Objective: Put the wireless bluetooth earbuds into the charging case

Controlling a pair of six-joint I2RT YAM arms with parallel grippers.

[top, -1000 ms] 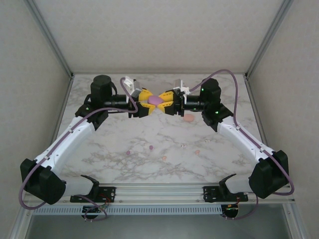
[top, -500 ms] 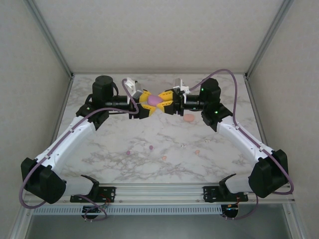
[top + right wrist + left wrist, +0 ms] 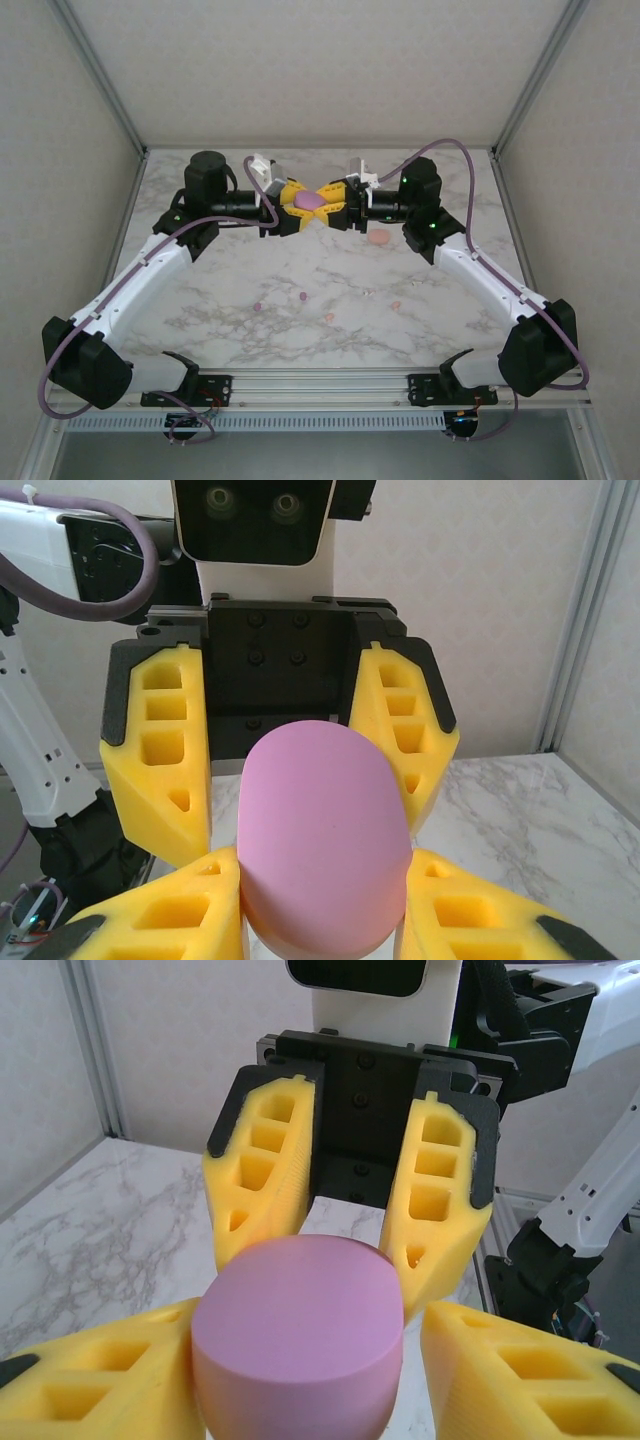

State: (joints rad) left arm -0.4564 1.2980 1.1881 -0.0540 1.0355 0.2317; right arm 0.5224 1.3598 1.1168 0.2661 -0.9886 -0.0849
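Purple case (image 3: 311,200), ends buried in left hand (image 3: 298,206), right hand (image 3: 330,203) — earbuds (image 3: 302,296) tiny

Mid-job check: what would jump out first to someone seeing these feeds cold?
The left gripper and right gripper meet above the far middle, the right clamped on one purple charging case, the left's yellow fingers part open around it. Tiny earbuds lie scattered on the table's near half, and an orange case lies by the right wrist.
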